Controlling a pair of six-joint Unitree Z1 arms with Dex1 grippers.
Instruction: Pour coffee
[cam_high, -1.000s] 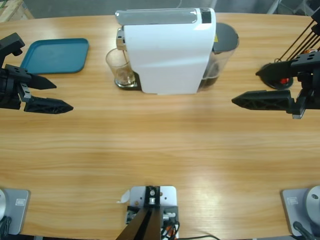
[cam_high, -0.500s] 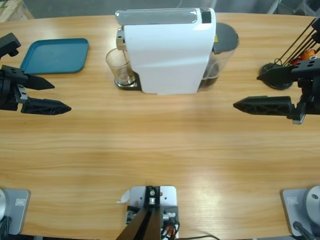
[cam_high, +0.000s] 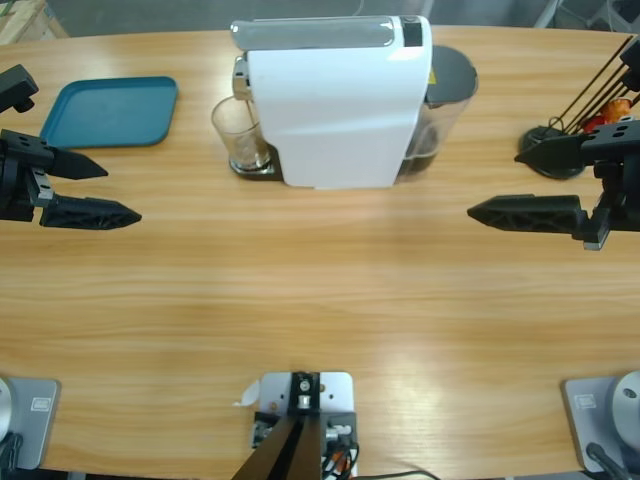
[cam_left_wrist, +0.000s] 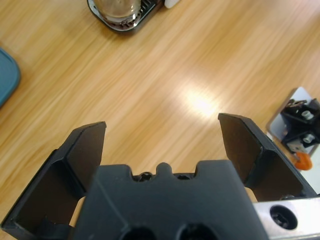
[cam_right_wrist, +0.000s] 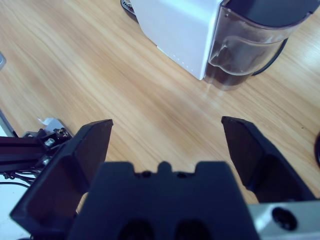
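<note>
Both wide open | left claw (cam_high: 95, 190) empty | right claw (cam_high: 500, 190) empty

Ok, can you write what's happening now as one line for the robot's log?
left gripper: open, empty | right gripper: open, empty | glass: on coffee machine tray, empty

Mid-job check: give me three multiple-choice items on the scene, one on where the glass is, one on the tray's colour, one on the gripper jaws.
1. Where does the glass stand?
A. on the tray
B. on the coffee machine's drip plate
C. in a gripper

2. What colour is the tray?
A. red
B. white
C. teal blue

3. How are the jaws of the left gripper and the right gripper?
A. both open, holding nothing
B. both shut
C. left shut on the glass

Answers:
1 B, the glass sits beside the white coffee machine, under its spout.
2 C, seen at the table's far left.
3 A, both wrist views show bare table between wide-apart jaws.
</note>
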